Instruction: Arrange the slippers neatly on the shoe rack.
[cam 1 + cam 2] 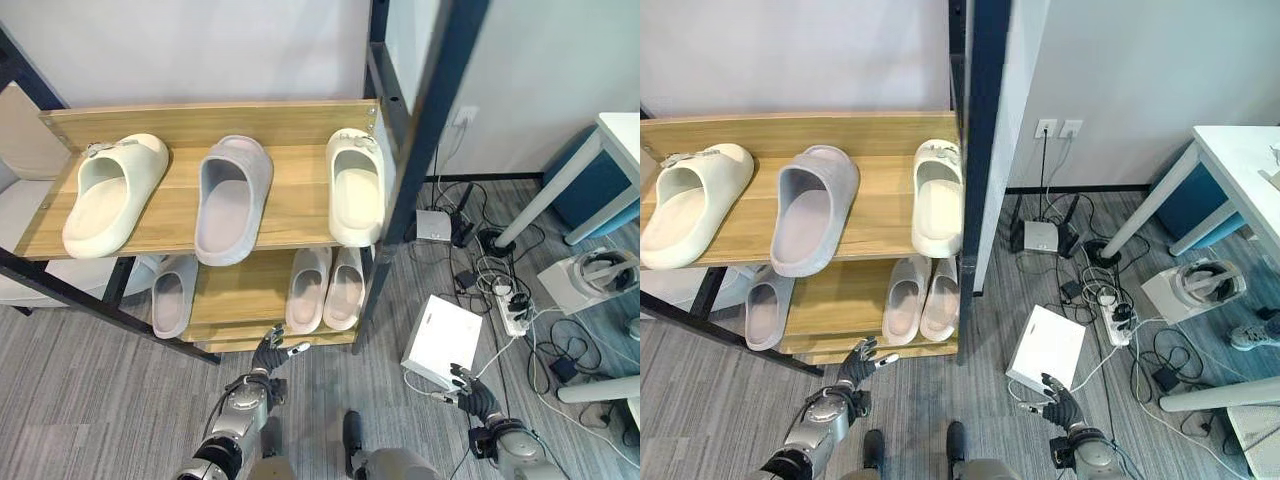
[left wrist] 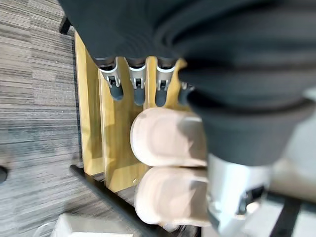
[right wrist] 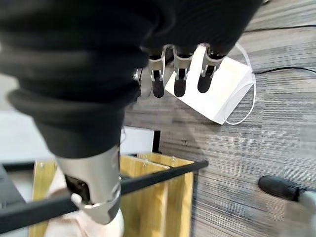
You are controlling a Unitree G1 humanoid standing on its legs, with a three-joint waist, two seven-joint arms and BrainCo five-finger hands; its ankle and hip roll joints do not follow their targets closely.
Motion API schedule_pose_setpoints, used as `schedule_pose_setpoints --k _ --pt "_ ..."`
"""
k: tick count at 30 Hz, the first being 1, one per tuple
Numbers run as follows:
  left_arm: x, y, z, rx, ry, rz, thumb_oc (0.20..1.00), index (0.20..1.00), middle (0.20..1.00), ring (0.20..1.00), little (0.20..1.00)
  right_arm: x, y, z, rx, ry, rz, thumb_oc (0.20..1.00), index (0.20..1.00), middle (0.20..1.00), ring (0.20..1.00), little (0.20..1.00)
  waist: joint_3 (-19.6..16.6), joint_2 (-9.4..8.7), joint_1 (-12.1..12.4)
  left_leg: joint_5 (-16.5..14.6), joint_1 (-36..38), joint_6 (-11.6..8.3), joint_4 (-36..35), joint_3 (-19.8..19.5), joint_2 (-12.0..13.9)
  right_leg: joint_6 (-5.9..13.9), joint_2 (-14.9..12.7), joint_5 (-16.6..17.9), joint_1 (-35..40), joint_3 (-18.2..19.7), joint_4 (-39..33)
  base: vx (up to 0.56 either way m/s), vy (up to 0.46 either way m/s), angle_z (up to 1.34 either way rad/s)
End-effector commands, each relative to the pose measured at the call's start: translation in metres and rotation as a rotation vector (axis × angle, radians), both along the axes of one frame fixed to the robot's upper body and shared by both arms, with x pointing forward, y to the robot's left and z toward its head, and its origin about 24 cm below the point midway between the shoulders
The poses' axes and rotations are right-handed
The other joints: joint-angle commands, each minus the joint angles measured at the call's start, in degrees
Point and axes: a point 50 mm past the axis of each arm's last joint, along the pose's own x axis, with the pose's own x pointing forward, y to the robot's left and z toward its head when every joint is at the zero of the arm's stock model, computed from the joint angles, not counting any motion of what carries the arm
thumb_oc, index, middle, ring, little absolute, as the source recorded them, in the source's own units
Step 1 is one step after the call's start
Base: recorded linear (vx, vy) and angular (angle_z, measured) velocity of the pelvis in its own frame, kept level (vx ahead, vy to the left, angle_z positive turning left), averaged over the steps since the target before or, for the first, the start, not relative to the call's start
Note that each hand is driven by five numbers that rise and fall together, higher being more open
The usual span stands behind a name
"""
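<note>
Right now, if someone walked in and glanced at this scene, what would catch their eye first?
Probably the wooden shoe rack, whose top shelf carries three slippers spaced apart: a cream slipper at the left, a grey slipper in the middle and another cream one at the right edge. On the lower shelf a pink pair sits side by side. Right of the rack, a white box lies among tangled cables on the floor.

Left hand (image 1: 268,352): silver fingers with dark tips, dark ribbed cover over back of hand and wrist, silver-grey jointed forearm toward 7 o'clock. Right hand (image 1: 473,392): identical build, with rounded silver-grey wrist housing at 5 o'clock.
</note>
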Motion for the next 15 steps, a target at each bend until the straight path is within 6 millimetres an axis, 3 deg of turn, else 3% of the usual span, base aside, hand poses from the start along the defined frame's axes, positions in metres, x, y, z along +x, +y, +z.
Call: schedule_pose_setpoints --k 1,3,4,12,15 --pt "0.023 0.013 0.021 0.016 -0.113 0.033 1.000 1.000 1.000 1.000 1.000 0.019 0.016 0.010 0.042 -0.084 0.024 1.000 1.000 1.000 1.000 1.000 1.17 -1.38 2.32 -2.89 -1.07 0.76 3.23 2.76 0.22 13.56 -16.54 3.91 -1.71 -0.71 0.01 -0.08 0.203 -0.60" --pt "0.022 0.018 0.023 0.022 -0.119 0.044 1.000 1.000 1.000 1.000 1.000 0.024 0.023 0.012 0.052 -0.095 0.048 1.000 1.000 1.000 1.000 1.000 1.36 -1.35 3.18 -2.93 -1.37 1.26 2.98 4.13 -0.06 13.46 -16.58 4.48 -2.51 -3.49 0.81 -0.07 0.192 -0.52" --pt "0.020 0.022 0.023 0.033 -0.119 0.038 1.000 1.000 1.000 1.000 1.000 0.025 0.027 0.012 0.058 -0.099 0.070 1.000 1.000 1.000 1.000 1.000 1.08 -1.00 3.64 -2.75 -1.76 1.71 2.78 4.98 -0.32 13.02 -15.58 2.73 -1.60 -4.65 2.04 -0.06 0.154 -0.47" --pt "0.008 0.028 0.015 0.025 -0.079 0.060 1.000 1.000 1.000 1.000 1.000 0.019 0.030 0.008 0.049 -0.069 0.109 1.000 1.000 1.000 1.000 1.000 -0.62 -0.80 5.48 -1.81 -0.20 2.14 1.62 6.23 -1.08 10.98 -9.94 -3.77 3.42 -4.75 3.20 -0.02 0.047 -0.14" --pt "0.006 0.027 0.014 0.013 -0.074 0.056 1.000 1.000 1.000 1.000 1.000 0.016 0.027 0.006 0.052 -0.059 0.097 1.000 1.000 1.000 1.000 1.000 0.10 -0.80 5.27 -1.68 -0.61 1.50 6.00 4.34 -0.64 7.98 -6.71 -6.40 5.10 -2.57 2.59 -0.03 -0.167 -0.03"
